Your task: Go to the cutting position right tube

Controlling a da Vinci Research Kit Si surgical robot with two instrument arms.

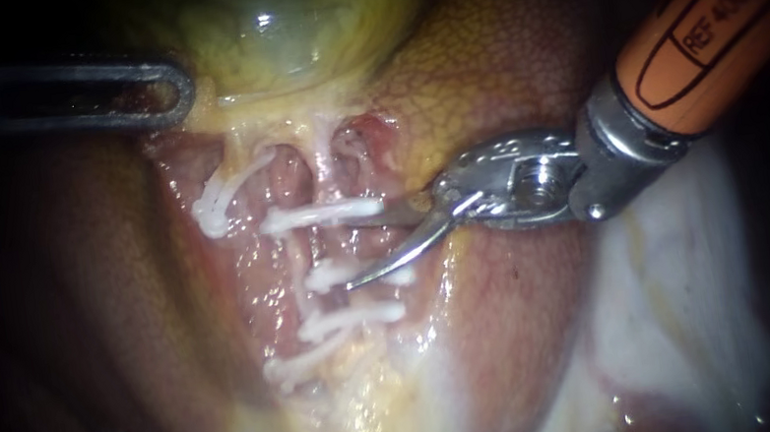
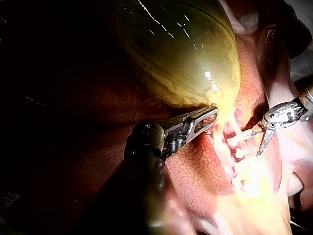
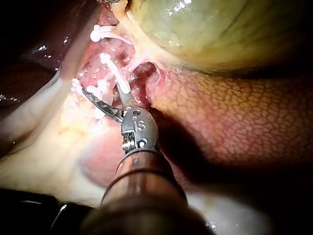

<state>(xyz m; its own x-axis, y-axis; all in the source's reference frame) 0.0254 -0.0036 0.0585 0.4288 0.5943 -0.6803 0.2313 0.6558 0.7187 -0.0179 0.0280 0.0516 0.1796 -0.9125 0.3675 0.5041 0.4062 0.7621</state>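
Our right tool [image 1: 365,248], blades wide open, sits beside the clipped right tube [image 1: 331,168], apparently to straddle it, while our left tool [image 1: 180,89] grips the gallbladder [image 1: 280,21], stretching it.

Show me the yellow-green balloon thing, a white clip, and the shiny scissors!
gallbladder [image 1: 280,21], endoscope view, middle of its yellow-green wall.
clip [image 1: 320,215], endoscope view, middle of its white bar.
right instrument [image 1: 362,251], endoscope view, midway between its open jaw tips.
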